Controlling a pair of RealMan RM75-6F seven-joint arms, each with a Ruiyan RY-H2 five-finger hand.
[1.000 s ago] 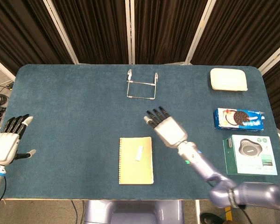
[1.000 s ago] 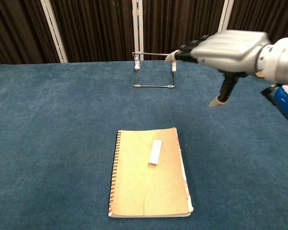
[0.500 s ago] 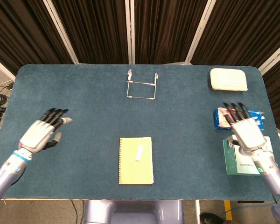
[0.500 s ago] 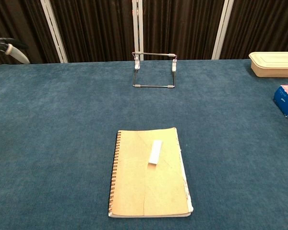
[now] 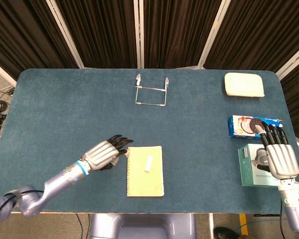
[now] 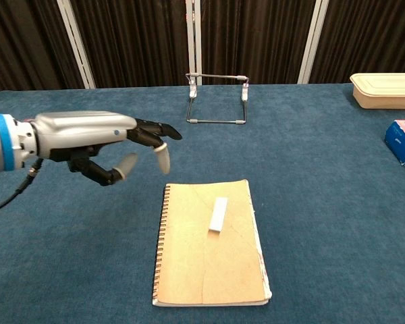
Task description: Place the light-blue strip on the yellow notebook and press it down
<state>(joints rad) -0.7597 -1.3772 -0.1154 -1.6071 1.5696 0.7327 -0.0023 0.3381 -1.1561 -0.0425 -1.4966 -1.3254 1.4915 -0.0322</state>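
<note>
Head view: light-blue strip point(image 5: 149, 163) flat on yellow notebook point(image 5: 145, 181), upper right of its cover. Left hand point(image 5: 107, 152) just beside the spiral edge, fingers point(image 6: 163, 160) spread, holding nothing. Right hand point(image 5: 278, 157) far right above a green box point(image 5: 249, 169), fingers straight, apart.

The blue-covered table point(image 5: 65, 109) carries a yellow notebook point(image 5: 144, 172), wire stand point(image 5: 151, 90), lidded container point(image 5: 244, 84), cookie pack point(image 5: 249, 125) and boxed device point(image 5: 254, 167).

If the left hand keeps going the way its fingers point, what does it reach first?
Probably the yellow notebook: the left hand points right at its spiral edge, seemingly raised above the table, so it might pass over toward the light-blue strip.
</note>
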